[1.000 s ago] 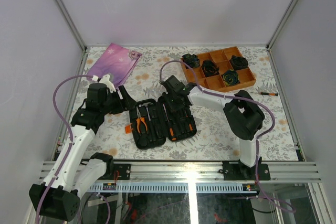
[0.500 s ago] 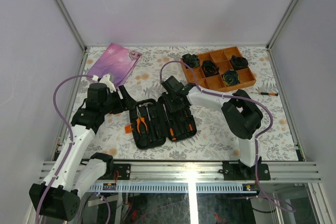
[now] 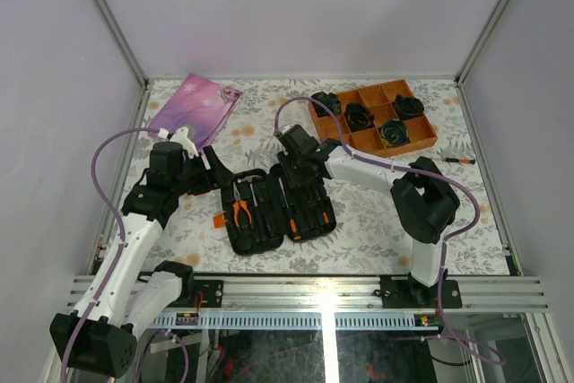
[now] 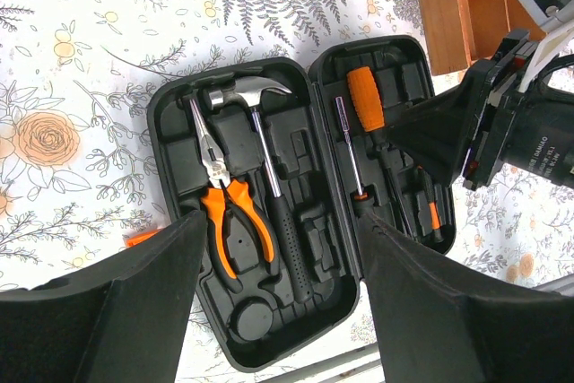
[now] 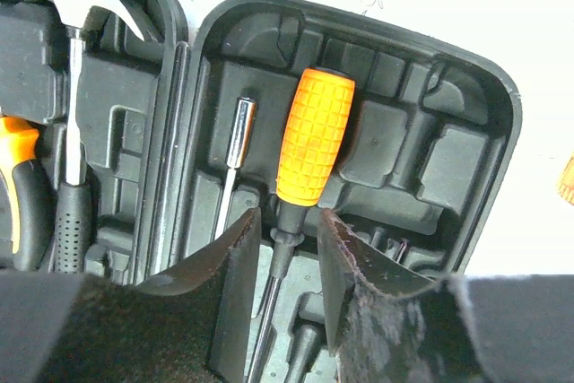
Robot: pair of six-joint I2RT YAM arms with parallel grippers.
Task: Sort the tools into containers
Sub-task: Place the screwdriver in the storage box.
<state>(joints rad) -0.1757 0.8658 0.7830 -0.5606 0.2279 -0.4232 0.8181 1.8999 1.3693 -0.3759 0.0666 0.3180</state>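
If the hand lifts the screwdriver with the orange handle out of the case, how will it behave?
Probably stiff: the orange-handled screwdriver has a straight dark shaft. Its gridded handle should resist slipping. Being round, it may roll on the table, though its moulded slot in the case likely holds it now.

Walls (image 3: pixel 296 6): we see plain pale lilac all round.
Corner posts (image 3: pixel 108 20): grey metal.
Tabletop (image 3: pixel 377 221): white, printed with flowers and ferns.
Light: glare on our near rail (image 3: pixel 269 286), perhaps a lamp's reflection.
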